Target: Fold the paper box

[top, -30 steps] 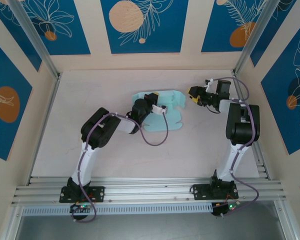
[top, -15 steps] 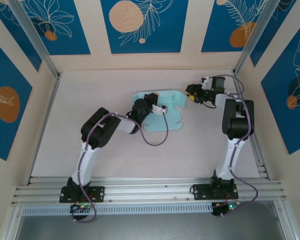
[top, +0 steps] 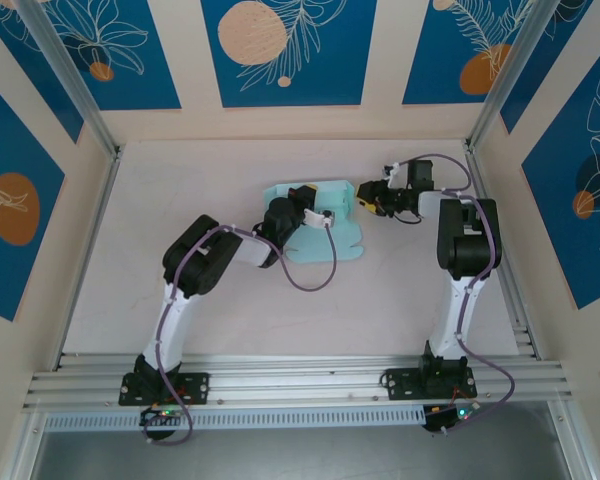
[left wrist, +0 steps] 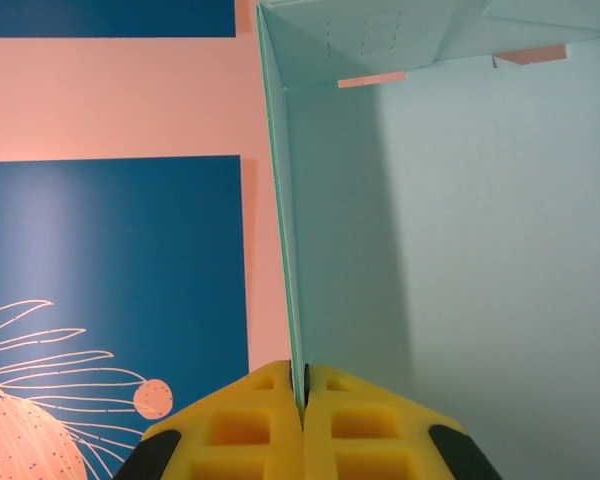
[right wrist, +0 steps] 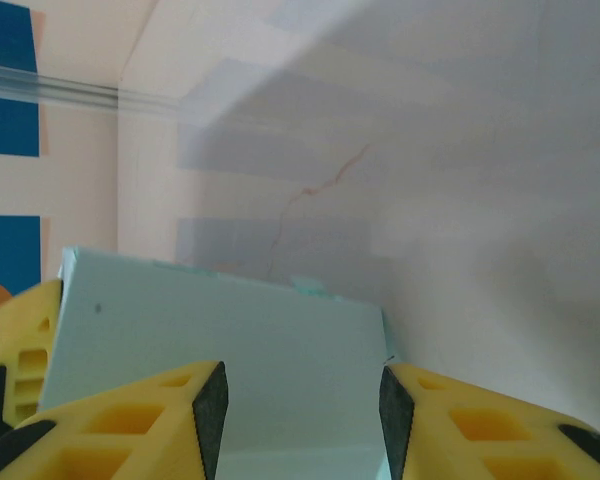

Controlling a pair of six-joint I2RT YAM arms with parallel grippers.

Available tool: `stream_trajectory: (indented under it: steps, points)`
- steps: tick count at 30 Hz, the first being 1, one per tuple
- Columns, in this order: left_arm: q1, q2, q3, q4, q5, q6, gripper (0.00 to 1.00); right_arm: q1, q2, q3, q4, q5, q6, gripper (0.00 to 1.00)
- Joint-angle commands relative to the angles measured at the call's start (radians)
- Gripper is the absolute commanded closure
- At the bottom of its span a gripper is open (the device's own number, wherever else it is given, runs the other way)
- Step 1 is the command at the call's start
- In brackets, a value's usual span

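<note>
So, overhead camera first: the box [top: 345, 240] sits a bit above the middle of the frame on the table [top: 180, 200], partly flat and partly stood up. The left gripper [top: 302, 195] is right on top of it. The right gripper [top: 368, 200] pokes in from the right at the raised flap on that edge.

Left wrist view: the left gripper [left wrist: 300, 410], bottom centre, is pinched tight on the thin edge of an upright wall of the box [left wrist: 460, 250]. That wall runs up the frame to a folded corner at the top. As a container it's only half there, and the bit of inside I can see has nothing in it.

Right wrist view: the right gripper [right wrist: 300, 420] has its yellow fingers [right wrist: 170, 415] apart along the bottom, with a pale panel of the box [right wrist: 230, 340] showing between them. Can't tell if the pads touch it.

My guess is we're mid-fold, with the left pinning one wall while the right lines up on the side flap. Next it'd need to close on that flap and swing it up against the held wall without yanking the card loose.
</note>
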Motion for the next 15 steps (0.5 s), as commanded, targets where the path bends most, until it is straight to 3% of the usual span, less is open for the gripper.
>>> stream_trajectory:
  steps: [1,15]
  points:
    - [-0.003,0.048,-0.001,-0.08,0.015,0.023,1.0,0.009,-0.051,-0.032,-0.025,-0.019,-0.053,0.53]
    - [-0.003,0.057,0.008,-0.09,0.014,0.024,1.0,0.064,-0.079,-0.039,-0.079,0.024,-0.157,0.54]
